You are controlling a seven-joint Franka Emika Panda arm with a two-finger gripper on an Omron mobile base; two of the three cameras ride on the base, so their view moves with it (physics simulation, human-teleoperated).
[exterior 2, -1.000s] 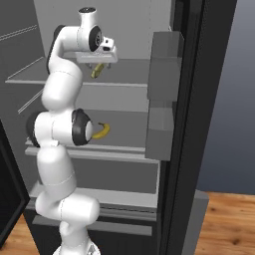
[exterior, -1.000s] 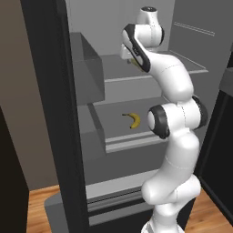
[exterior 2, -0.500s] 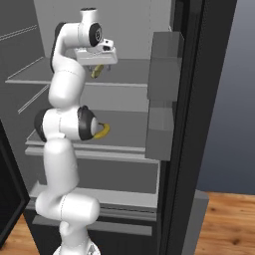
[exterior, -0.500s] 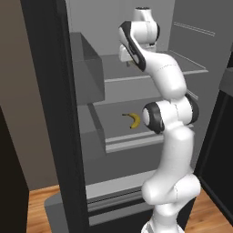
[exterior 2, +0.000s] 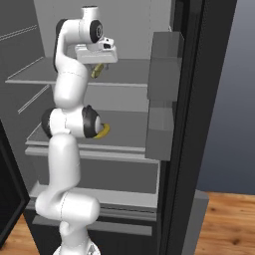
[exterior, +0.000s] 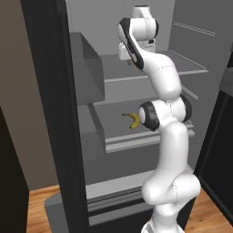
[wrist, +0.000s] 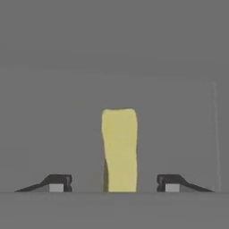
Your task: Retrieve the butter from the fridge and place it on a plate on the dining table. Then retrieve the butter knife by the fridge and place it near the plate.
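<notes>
The fridge (exterior: 45, 113) stands open, and my arm reaches onto its upper shelf (exterior 2: 129, 74). The butter (wrist: 119, 150), a slim yellow stick, lies lengthwise on that shelf, right between my fingertips (wrist: 58, 183). My gripper (wrist: 113, 184) straddles it with a gap on each side, so it is open and not gripping. From the right base view the butter (exterior 2: 97, 70) peeks out under the gripper (exterior 2: 98, 67). In the left base view the arm hides most of the hand (exterior: 124, 52). The plate, dining table and butter knife are out of view.
A curved yellow banana (exterior: 133, 120) lies on the shelf below, also visible as the banana (exterior 2: 103, 131) behind my elbow. Grey door bins (exterior 2: 167, 94) hang on the right door and a bin (exterior: 86, 68) on the left door, close beside the arm.
The fingers have drawn in towards the butter from fully wide. The hand has stayed at about the same height over the upper shelf.
</notes>
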